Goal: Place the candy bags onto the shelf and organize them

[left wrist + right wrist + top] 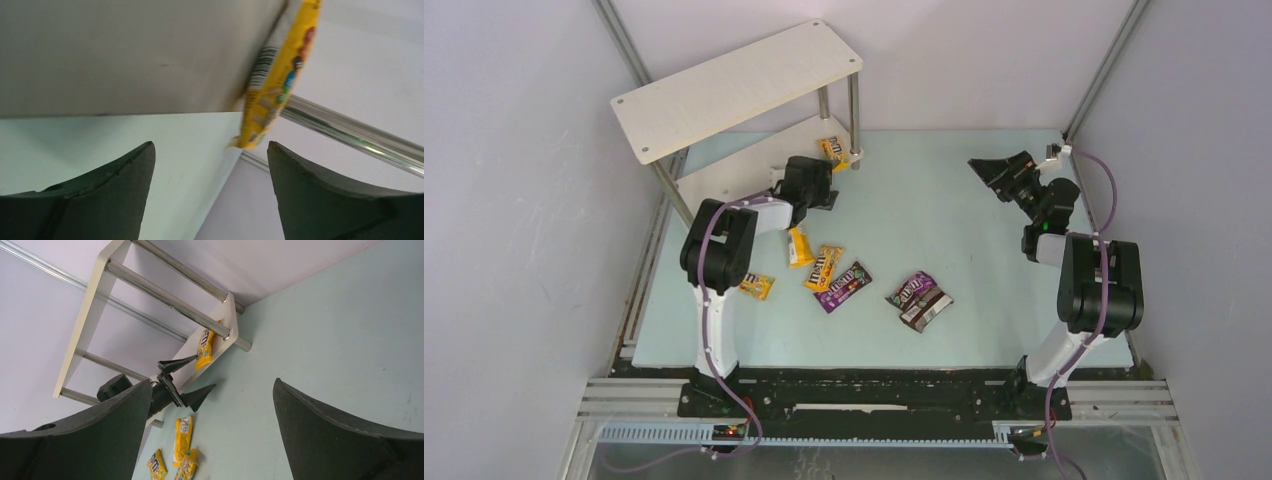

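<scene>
One yellow candy bag [833, 152] lies at the right end of the shelf's [734, 85] lower board, by a silver leg. My left gripper [826, 183] is just in front of it, open, nothing between its fingers. In the left wrist view the same yellow bag [277, 80] sits ahead of the gripper [210, 150], clear of both fingers. On the table lie three yellow bags [799, 246] [824, 267] [757, 287], two purple bags [842, 287] [911, 289] and a dark brown bag [926, 311]. My right gripper [989, 175] hangs open and empty at the far right.
Pale walls enclose the table on three sides. The shelf stands in the far left corner on thin metal legs [350, 132]. The right wrist view shows the shelf [100, 305], the left gripper [187, 377] and the loose yellow bags [183, 432] below it.
</scene>
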